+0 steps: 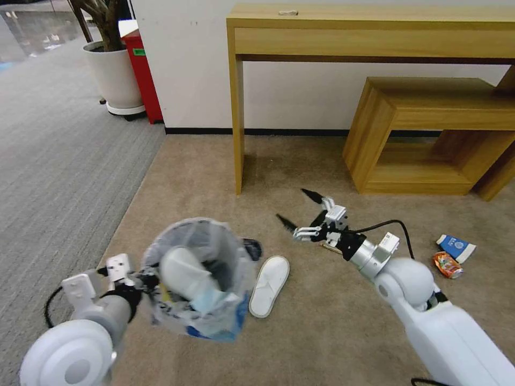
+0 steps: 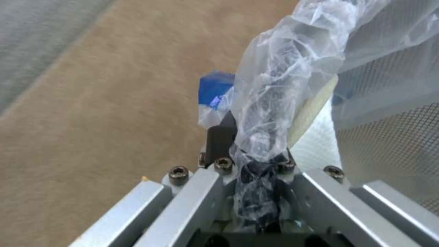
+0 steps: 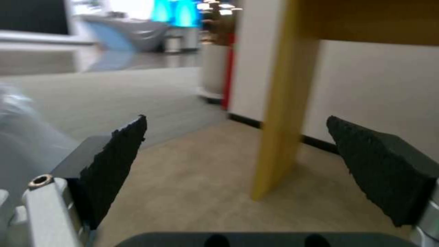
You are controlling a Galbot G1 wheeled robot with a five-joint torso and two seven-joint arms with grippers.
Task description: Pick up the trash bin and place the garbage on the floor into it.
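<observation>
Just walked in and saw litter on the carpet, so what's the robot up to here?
It is tidying up. Its left hand holds the trash bin by the bagged rim, raised off the floor, with one white slipper already inside. The right hand hangs open and empty above the carpet. Another slipper, a blue-white cup and a crushed can lie on the floor.

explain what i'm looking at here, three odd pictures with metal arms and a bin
This is a two-armed robot. One picture comes from its head looking down; the other two come from cameras on its wrists. The left gripper is clamped on the bag-lined rim of the trash bin, held above the beige carpet; a slipper already lies inside. The right gripper is open and empty. On the carpet lie a white slipper, a blue-white paper cup and a crushed orange can.
</observation>
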